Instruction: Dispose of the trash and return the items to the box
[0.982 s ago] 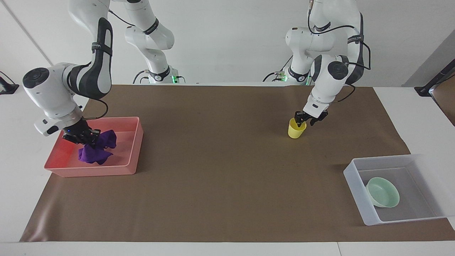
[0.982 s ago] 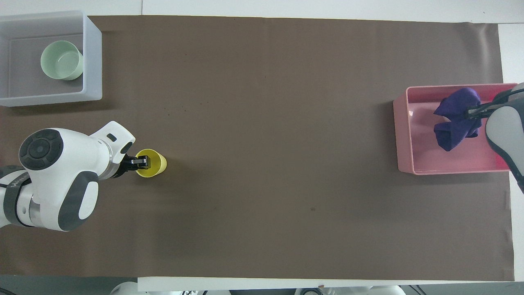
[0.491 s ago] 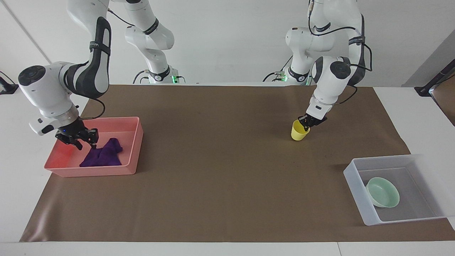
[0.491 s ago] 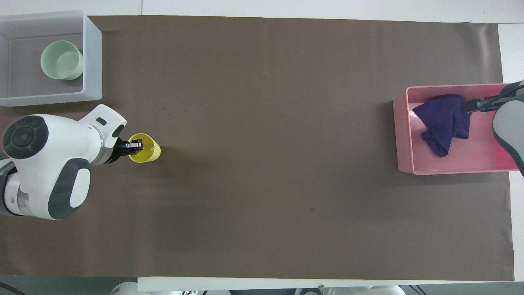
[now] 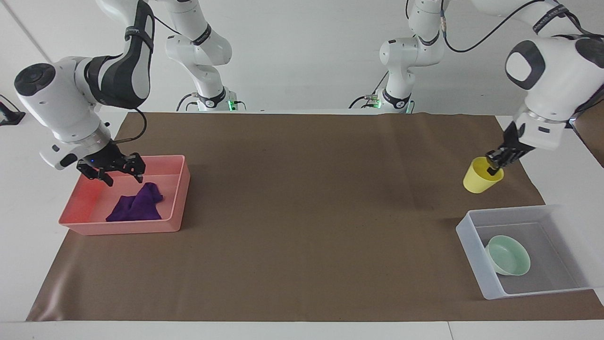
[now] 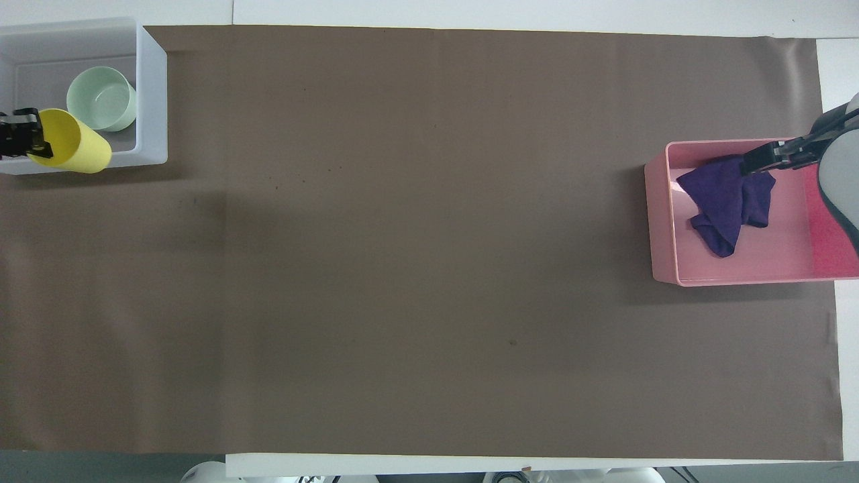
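The purple cloth [image 5: 136, 208] lies loose in the pink tray [image 5: 175, 198] at the right arm's end of the table. My right gripper [image 5: 122, 178] is open and empty in the air just above it. The overhead view shows the cloth [image 6: 728, 201], the tray [image 6: 661, 221] and the right gripper [image 6: 762, 161]. My left gripper [image 5: 494, 170] is shut on the rim of the yellow cup [image 5: 477, 177] and holds it tilted in the air. In the overhead view the left gripper [image 6: 27, 134] holds the cup [image 6: 70, 142] over the robot-side wall of the translucent box [image 6: 151, 94]. The mint bowl [image 5: 508, 255] sits inside the box [image 5: 472, 245].
A brown mat [image 5: 306, 212] covers most of the table between tray and box. The white table top [image 5: 547, 137] shows past the mat at both ends.
My left gripper has lifted the yellow cup off the mat and carried it toward the box. My right gripper has let go of the purple cloth and risen over the tray.
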Controlling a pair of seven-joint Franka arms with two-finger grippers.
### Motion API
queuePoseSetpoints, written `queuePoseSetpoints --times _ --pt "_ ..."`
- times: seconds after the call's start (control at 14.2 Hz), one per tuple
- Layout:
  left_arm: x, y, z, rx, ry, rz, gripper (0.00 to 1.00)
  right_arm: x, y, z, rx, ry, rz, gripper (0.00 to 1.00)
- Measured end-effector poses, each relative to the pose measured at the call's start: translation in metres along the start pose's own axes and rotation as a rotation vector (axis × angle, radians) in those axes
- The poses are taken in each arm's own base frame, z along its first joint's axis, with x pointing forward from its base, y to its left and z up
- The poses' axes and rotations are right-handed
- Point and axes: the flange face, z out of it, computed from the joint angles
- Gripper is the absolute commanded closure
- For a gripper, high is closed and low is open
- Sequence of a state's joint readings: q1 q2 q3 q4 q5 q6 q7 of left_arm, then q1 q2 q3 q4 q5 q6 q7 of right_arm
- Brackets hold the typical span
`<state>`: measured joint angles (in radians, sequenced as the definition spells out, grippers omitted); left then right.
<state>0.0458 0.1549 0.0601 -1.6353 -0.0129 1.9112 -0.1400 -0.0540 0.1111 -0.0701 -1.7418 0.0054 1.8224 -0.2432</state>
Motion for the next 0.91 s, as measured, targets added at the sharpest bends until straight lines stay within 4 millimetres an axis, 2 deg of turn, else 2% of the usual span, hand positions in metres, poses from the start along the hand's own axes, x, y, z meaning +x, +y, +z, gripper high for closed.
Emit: queuePoseSetpoints --times 0.14,0.21,0.28,0.42,0.49,0.63,0.91 --pt "0.038 -0.040 0.030 0.003 0.050 -0.019 1.00 -0.003 -0.032 -0.017 0.006 -0.032 -0.005 0.18" --pt "0.052 -0.048 0.049 -0.006 0.079 -0.023 1.00 -0.006 -0.043 -0.024 0.008 -0.045 -0.006 0.18" --pt "0.063 -0.049 0.071 -0.015 0.108 -0.024 1.00 -0.009 -0.050 -0.030 0.010 -0.055 -0.006 0.18" --pt "0.074 -0.037 0.111 -0.025 0.130 -0.014 1.00 -0.018 -0.052 -0.039 0.015 -0.078 -0.005 0.18" --pt "0.076 -0.031 0.126 -0.027 0.128 -0.006 0.88 -0.023 -0.051 -0.043 0.017 -0.090 -0.003 0.17" --pt "0.077 -0.025 0.140 -0.028 0.132 0.004 0.03 -0.032 -0.052 -0.053 0.019 -0.110 -0.003 0.16" --pt "0.077 -0.016 0.148 -0.032 0.177 0.019 0.00 -0.048 -0.052 -0.090 0.007 -0.136 -0.002 0.14"
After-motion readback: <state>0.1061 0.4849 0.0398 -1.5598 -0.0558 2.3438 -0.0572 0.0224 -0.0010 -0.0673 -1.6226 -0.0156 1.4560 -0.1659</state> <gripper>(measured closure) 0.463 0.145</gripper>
